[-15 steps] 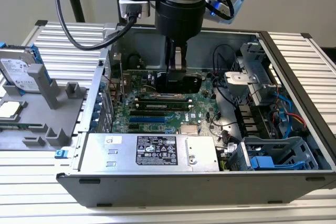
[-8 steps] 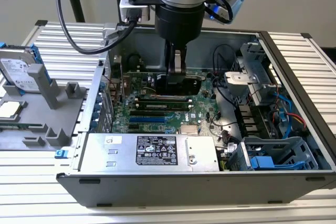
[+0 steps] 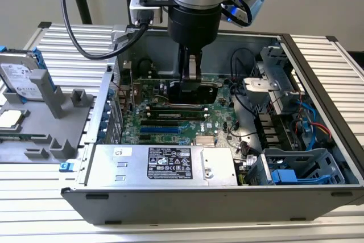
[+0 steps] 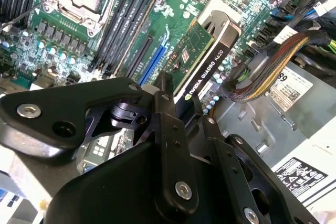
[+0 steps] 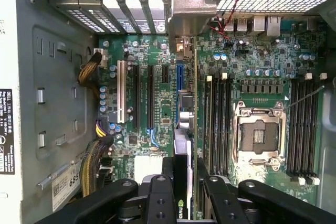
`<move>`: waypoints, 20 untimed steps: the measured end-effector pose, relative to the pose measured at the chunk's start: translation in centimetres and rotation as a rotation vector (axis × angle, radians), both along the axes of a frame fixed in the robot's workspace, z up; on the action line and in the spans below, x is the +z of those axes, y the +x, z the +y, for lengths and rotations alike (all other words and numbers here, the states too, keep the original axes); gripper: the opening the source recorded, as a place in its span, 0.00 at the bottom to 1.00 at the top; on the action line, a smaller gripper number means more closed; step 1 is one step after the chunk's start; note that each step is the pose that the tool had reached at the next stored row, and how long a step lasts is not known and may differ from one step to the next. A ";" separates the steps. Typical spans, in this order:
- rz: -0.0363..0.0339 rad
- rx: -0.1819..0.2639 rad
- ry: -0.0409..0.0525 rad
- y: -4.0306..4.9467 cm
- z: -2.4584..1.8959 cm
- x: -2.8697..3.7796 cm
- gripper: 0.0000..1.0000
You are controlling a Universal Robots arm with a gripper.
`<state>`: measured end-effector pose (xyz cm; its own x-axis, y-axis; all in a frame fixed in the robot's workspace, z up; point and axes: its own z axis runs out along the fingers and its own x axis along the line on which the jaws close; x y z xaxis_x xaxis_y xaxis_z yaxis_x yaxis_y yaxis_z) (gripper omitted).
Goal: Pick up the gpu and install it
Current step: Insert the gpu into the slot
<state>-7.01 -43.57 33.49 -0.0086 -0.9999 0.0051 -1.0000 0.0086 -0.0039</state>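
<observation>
We've got the gpu (image 4: pixel 202 56) clamped edge-on in our gripper (image 3: pixel 192 85), hovering over the motherboard (image 5: pixel 157 103) inside the case (image 3: pixel 318 72); line it squarely above its slot, bracket toward the rear.

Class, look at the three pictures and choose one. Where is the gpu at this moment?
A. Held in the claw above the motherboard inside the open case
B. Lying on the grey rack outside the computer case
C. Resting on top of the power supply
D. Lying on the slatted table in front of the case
A: the claw grips the gpu edge-on over the motherboard, inside the case.
</observation>
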 end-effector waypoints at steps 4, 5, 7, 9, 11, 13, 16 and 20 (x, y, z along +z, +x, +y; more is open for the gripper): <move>0.0008 0.000 -0.0008 0.00 0.00 0.00 0.00; 0.0010 0.000 -0.0010 0.00 0.00 0.00 0.00; 0.0009 0.000 -0.0009 0.00 0.01 -0.03 0.00; 0.0007 0.000 -0.0009 0.00 0.00 -0.15 0.00; 0.0007 0.000 -0.0010 0.00 0.00 -0.25 0.00; 0.0008 0.000 -0.0011 0.00 0.00 -0.36 0.00; 0.0007 0.000 -0.0012 0.00 0.00 -0.52 0.00; 0.0008 0.000 -0.0015 0.00 0.00 -0.58 0.00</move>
<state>-7.01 -43.57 32.91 -0.0086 -0.9999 0.0066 -1.0000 0.0086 -0.0031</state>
